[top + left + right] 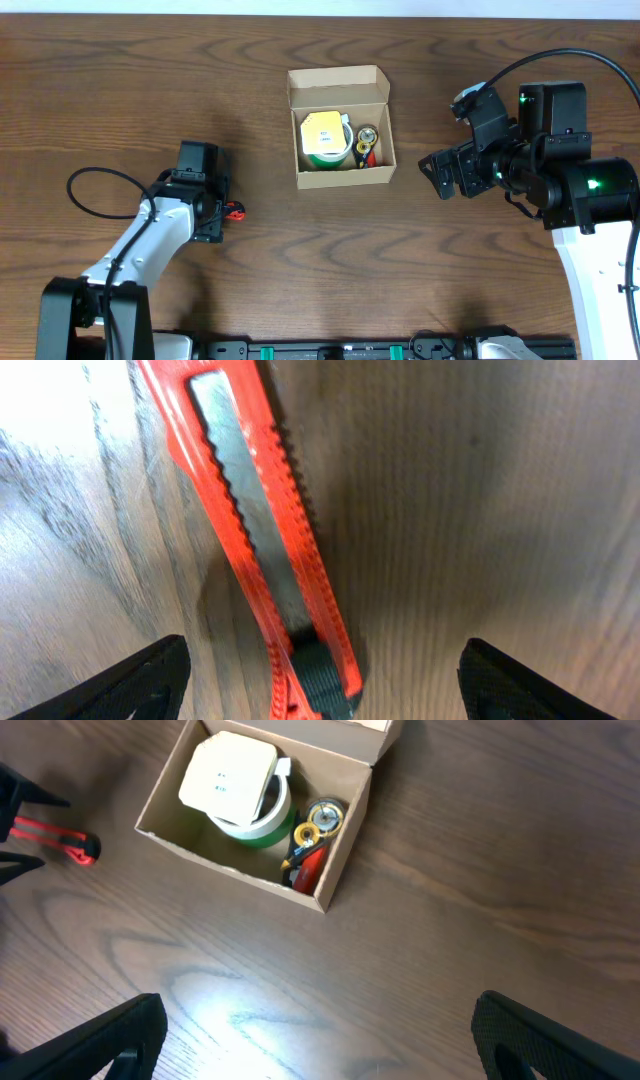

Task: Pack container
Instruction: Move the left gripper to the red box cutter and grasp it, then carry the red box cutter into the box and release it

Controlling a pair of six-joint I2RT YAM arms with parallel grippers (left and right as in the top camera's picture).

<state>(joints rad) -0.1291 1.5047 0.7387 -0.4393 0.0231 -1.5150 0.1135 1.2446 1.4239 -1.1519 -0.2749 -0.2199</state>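
The box point(345, 181) sits open near the middle of the tabletop point(300, 270), in its far half, with the flap raised on the far side. A pale strip along the top of the overhead view marks the tabletop's far edge. Bare wood lies all around the box: a broad stretch to its left, a narrower one to its right, and a wide band in front.

The left pincer point(220, 212) hangs over the near-left part, well apart from the box. Its fingers point(150, 680) stand wide, one on each side of a red cutter point(270, 550) that lies flat on the wood. Bare wood shows between the cutter and each finger, so nothing is gripped.

The right pincer point(438, 175) is to the right of the box and points towards it, with a strip of bare wood between them. Its fingers point(545, 1040) are spread wide and hold nothing.

Counted:
- one box
- one cutter outside it
- inside it – one green tape roll point(262, 823), one pale square piece point(225, 778) lying on that roll, two small yellow round pieces point(325, 817) and one red piece point(310, 868) in the right-hand corner

What the three small pieces are I cannot tell. The roll fills the left part of the box.
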